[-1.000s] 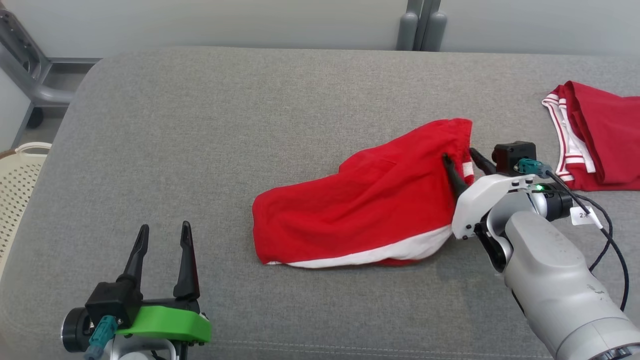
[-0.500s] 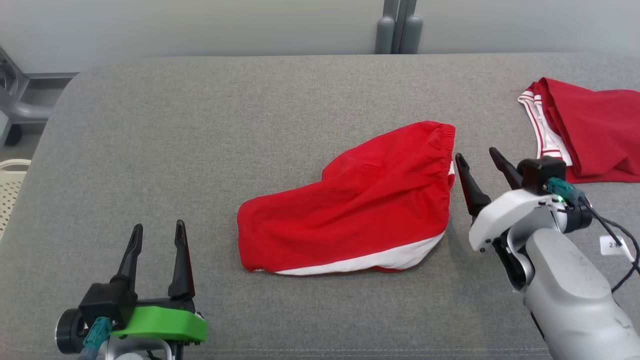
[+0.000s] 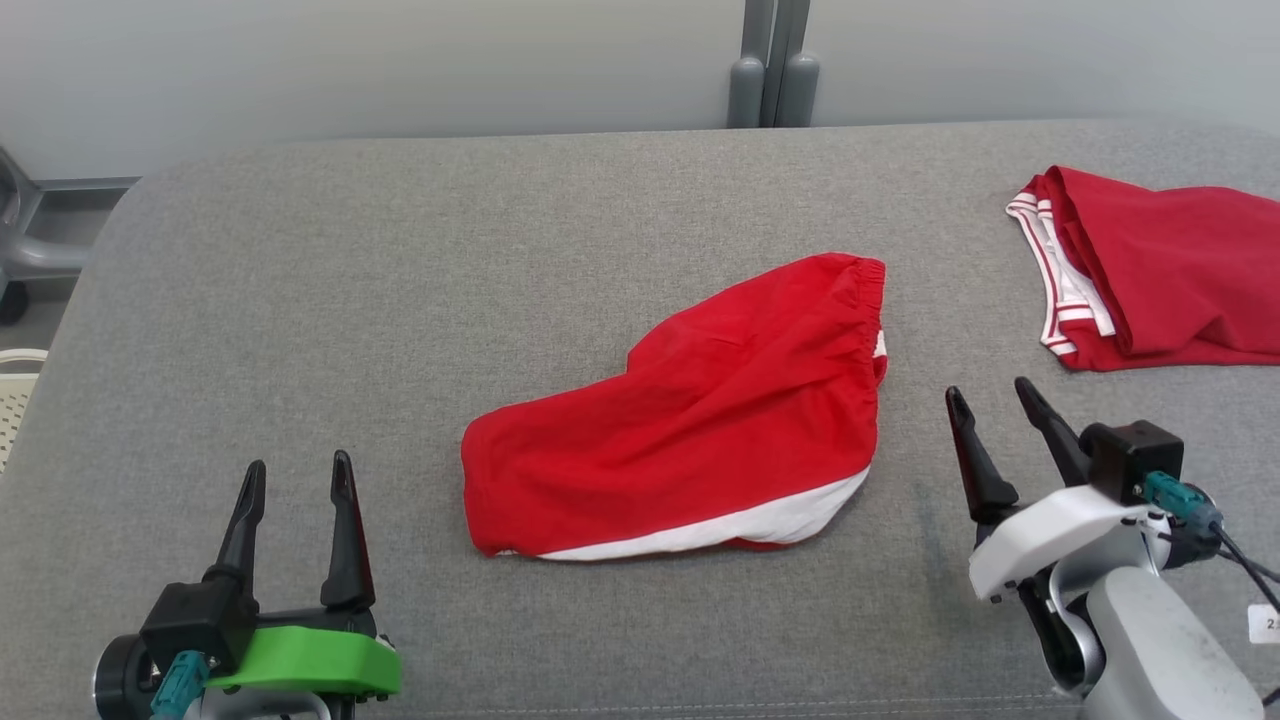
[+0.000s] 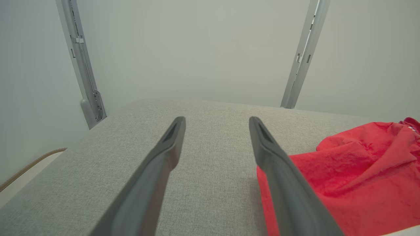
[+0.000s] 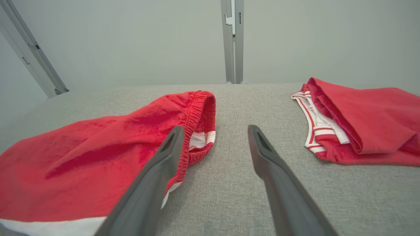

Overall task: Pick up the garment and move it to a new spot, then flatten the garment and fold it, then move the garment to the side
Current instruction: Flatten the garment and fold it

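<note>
The red garment (image 3: 690, 420), shorts with a white side stripe (image 3: 720, 525), lies loose near the middle of the grey fabric-covered counter (image 3: 400, 300). Its elastic waistband (image 3: 868, 310) points toward my right side and the leg end toward my left. It is not flat: the cloth is bunched and creased, and it looks partly doubled over.

My right jaws stand wide and empty, just beside the waistband end and not touching it. My left jaws are also wide and empty, over bare counter near the leg end. Nothing is held.

I judge the garment to be set down at its spot, with flattening the step in hand. For that I need a grip at both ends: right jaws on the waistband edge, left jaws on the hem corner, each pinching only the top layers I mean to spread. Then I draw the two ends apart and lay the cloth smooth.

A second red garment (image 3: 1170, 270) lies well apart at the far right, and I should keep clear of it.
</note>
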You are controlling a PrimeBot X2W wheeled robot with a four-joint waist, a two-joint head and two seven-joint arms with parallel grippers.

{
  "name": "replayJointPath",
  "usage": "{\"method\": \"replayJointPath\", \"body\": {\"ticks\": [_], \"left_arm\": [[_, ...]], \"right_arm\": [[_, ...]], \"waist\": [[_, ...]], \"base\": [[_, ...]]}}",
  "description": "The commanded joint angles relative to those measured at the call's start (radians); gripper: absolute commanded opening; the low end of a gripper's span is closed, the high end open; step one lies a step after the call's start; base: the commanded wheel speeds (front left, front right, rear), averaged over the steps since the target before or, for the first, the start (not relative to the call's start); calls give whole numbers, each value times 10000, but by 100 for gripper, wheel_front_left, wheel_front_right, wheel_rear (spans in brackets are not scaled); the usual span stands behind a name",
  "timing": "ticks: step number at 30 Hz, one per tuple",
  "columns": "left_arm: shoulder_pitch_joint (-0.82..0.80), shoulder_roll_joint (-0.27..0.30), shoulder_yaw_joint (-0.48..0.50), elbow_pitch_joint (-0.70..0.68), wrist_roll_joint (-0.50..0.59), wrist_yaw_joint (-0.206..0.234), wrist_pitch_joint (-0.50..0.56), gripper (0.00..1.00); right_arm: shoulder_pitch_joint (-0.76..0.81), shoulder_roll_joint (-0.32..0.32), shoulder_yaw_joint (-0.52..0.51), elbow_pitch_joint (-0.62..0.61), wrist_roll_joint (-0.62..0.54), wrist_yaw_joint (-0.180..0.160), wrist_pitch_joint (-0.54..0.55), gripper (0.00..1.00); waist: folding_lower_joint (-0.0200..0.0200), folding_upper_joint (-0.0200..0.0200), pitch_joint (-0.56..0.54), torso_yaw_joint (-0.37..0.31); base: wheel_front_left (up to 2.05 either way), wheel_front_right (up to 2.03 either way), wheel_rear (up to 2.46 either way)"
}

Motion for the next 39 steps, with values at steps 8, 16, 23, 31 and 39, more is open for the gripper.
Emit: {"method": "replayJointPath", "body": {"ticks": [8,16,23,31,39], "left_arm": [[201,14,-76,-63,-8,6,-24,100],[113,13,-122,6,-51,9,-24,100],[9,14,-185,31,-21,-64,-24,100],[-101,14,-267,36,-38,-52,-24,100],[-197,13,-231,46,-18,-50,-24,100]], "right_arm": [[813,127,323,-48,138,0,265,100],[295,68,769,443,436,0,666,100],[-582,198,1359,1703,708,0,776,100],[-1377,310,1650,3165,1344,0,651,78],[-1978,536,2331,4299,1921,0,405,0]], "waist": [[0,-1,-69,14],[0,-1,-37,128],[0,-1,47,371],[0,-1,269,737],[0,-1,414,997]], "base": [[0,0,0],[0,0,0],[0,0,0],[0,0,0],[0,0,0]]}}
